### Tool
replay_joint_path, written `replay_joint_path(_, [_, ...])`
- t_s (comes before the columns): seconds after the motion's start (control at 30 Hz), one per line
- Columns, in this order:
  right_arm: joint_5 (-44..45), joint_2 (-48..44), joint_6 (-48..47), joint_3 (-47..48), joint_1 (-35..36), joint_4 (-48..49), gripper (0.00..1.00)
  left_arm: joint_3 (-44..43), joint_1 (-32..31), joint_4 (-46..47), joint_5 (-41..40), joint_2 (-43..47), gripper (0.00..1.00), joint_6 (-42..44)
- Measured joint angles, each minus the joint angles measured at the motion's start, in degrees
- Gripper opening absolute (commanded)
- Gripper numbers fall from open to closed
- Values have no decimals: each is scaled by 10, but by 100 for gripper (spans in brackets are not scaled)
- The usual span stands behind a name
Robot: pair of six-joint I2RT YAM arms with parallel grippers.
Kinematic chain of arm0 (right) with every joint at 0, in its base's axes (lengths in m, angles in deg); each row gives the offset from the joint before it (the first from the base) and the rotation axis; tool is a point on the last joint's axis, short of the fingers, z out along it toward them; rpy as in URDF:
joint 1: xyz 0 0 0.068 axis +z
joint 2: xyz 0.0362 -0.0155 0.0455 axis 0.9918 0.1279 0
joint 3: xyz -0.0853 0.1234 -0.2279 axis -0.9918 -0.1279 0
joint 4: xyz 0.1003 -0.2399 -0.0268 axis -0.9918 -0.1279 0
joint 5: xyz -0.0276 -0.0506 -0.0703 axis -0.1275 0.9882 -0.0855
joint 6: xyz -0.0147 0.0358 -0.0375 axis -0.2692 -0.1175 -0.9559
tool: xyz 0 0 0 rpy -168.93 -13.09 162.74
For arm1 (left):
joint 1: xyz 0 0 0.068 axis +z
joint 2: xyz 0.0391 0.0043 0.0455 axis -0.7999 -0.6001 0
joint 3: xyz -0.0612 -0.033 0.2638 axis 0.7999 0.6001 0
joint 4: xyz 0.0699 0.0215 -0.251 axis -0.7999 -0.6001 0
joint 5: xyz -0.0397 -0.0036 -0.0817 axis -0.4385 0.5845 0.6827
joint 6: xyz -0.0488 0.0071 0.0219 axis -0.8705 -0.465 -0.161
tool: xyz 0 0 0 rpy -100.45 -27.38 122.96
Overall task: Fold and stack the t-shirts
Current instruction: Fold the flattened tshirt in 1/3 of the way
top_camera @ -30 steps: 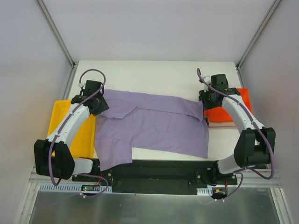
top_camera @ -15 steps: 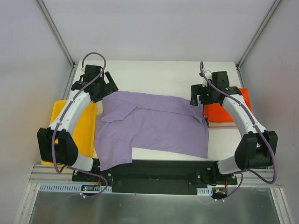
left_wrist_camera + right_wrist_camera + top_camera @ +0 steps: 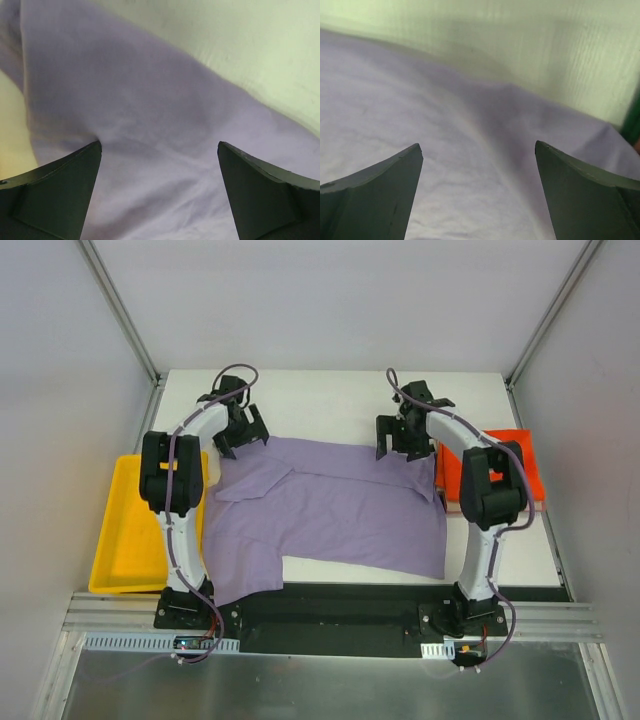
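A purple t-shirt lies partly folded across the middle of the white table. My left gripper is open just over its far left edge, and the left wrist view shows purple cloth between the spread fingers. My right gripper is open over the shirt's far right edge, and its wrist view also shows purple cloth between the fingers. A folded orange t-shirt lies at the right, partly hidden by the right arm. Neither gripper holds anything.
A yellow tray sits on the table at its left edge. Bare white table lies beyond the shirt, up to the back wall. The frame posts stand at the two far corners.
Both arms have swung inward along the shirt's far edge, the left one to the right and the right one to the left. The shirt's far corners now lie flat, and the shirt itself has not shifted.
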Motion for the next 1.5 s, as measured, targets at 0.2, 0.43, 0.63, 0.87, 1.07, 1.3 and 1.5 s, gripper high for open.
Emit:
replay_joint_path(0.2, [3,106,21,94,-4,-39,96,-72,32,-9,-2,-62,99,1])
replay_joint_path(0.43, [-40,213,7,274,-13,-88,96,-147,88,-21,29,-109,99,-23])
replay_joint_path(0.63, [-65,314,-34,448,-17,-115,96,-252,106,-32,43,-173,99,-27])
replay_joint_path(0.87, [-107,339,-38,487,-51,-76,96,-291,112,-29,63,-196,99,-33])
replay_joint_path(1.07, [-75,310,-42,450,-75,-57,99,-291,112,-29,72,-196,99,-23])
replay_joint_path(1.3, [0,190,10,331,-68,-65,83,-288,112,-24,94,-196,99,4])
replay_joint_path(1.5, [49,177,55,323,-65,-87,75,-282,116,-12,113,-195,99,12])
